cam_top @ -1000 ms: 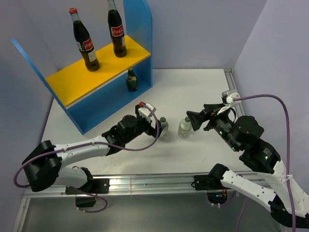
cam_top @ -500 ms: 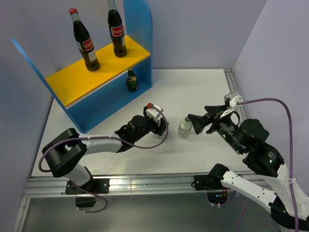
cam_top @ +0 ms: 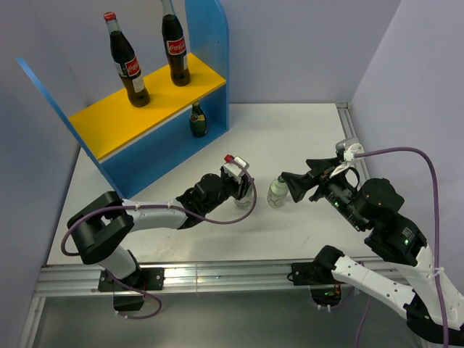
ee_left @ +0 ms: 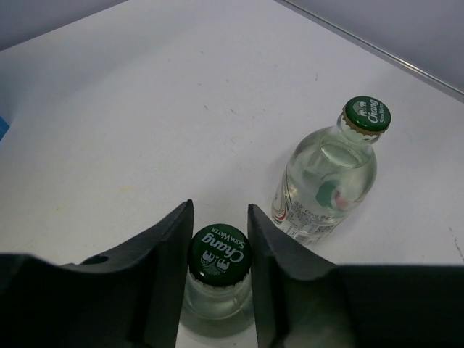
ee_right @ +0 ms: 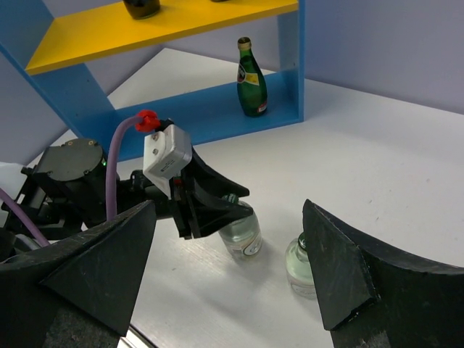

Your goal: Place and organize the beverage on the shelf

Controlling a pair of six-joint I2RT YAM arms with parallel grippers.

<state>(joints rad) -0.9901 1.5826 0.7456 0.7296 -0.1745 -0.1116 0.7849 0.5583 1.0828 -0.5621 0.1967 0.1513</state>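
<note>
Left jaws: drawn in close round the neck of the first clear bottle [ee_left: 220, 254], low centre in my left wrist view, with one finger against each side of its green cap. I record my left gripper [ee_left: 220, 216] lying low over the white table [cam_top: 290, 138], at the centre of the overhead view. The bottle is upright (whether its base rests on the table or hangs just off it, I cannot tell).

Right jaws: spread wide, nothing held. My right gripper [cam_top: 288, 185] sits right of centre overhead and points left at the second clear bottle [cam_top: 277, 191]. That bottle stands upright well below and beyond my fingertips and near the first.

Shelf [cam_top: 109, 119]: upper left overhead, a yellow top board between blue side panels. The left cola bottle [cam_top: 127, 61] and the right cola bottle [cam_top: 175, 45] stand upright on the board, apart from each other. The green bottle [cam_top: 198, 119] stands below the board, beside the right-hand blue panel.
</note>
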